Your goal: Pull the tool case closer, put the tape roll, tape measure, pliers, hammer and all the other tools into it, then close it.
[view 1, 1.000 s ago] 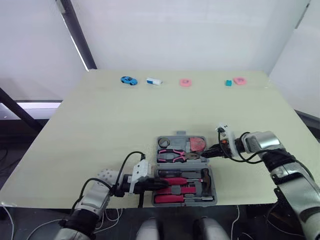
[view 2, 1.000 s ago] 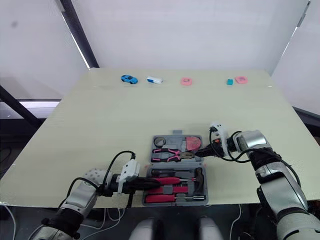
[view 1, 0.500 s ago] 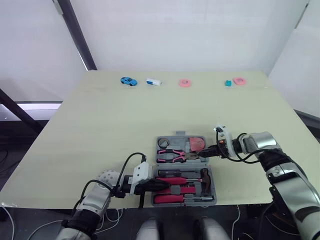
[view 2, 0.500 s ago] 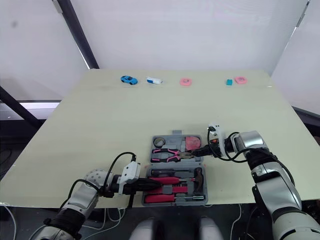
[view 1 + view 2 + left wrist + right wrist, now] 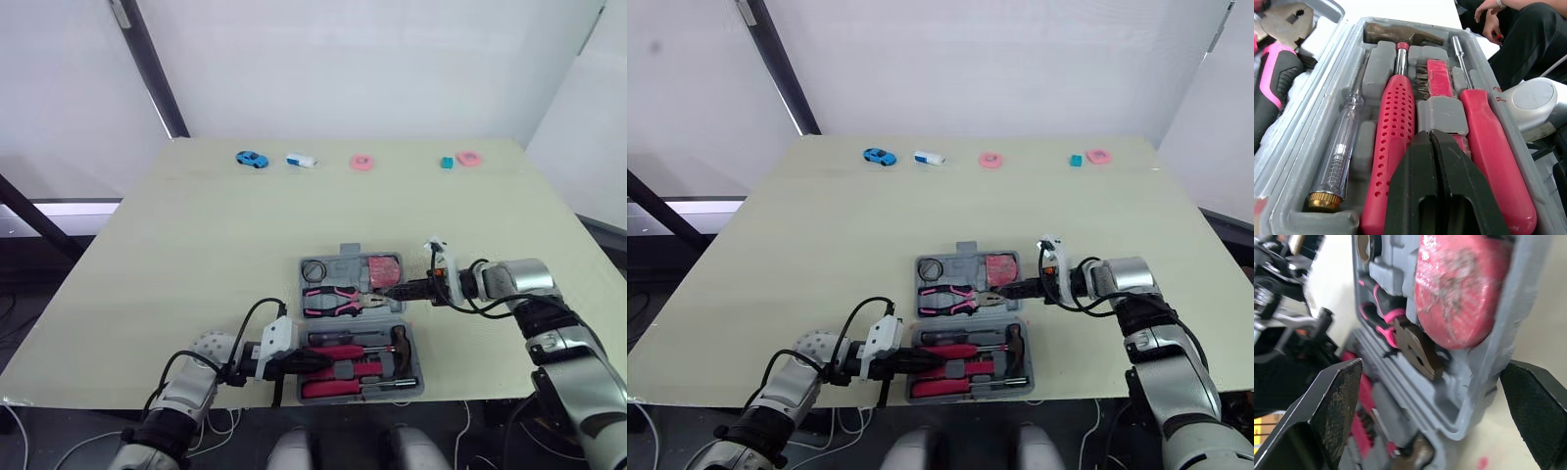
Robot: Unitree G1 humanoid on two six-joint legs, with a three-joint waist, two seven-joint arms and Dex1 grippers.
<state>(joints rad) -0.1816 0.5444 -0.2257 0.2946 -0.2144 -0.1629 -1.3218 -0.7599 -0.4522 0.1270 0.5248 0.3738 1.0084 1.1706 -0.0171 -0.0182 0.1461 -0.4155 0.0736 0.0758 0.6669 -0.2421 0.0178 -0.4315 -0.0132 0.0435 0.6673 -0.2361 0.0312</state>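
Observation:
The grey tool case [image 5: 419, 364] lies open at the table's near edge. Its lid half [image 5: 341, 261] is tilted up and holds the tape roll [image 5: 313, 269], the pink pliers [image 5: 331, 299] and the red tape measure [image 5: 384, 268]. The lower tray holds the hammer [image 5: 1400, 34], a red-handled screwdriver [image 5: 1393, 127] and a clear tester [image 5: 1339, 152]. My right gripper [image 5: 394, 291] is open, and the lid's right edge [image 5: 1484, 382] sits between its fingers. My left gripper [image 5: 1432, 142] is shut, lying over the tools at the tray's left end.
Along the far edge lie a blue toy car [image 5: 252, 158], a white piece [image 5: 302, 160], two pink rolls [image 5: 361, 162] and a teal block [image 5: 447, 163]. The case sits close to the table's near edge [image 5: 460, 399]. A person [image 5: 1518, 29] sits beside the table.
The lid half has tilted up from the table, its far edge rising. My right gripper has followed its right edge. The left gripper has stayed in the tray.

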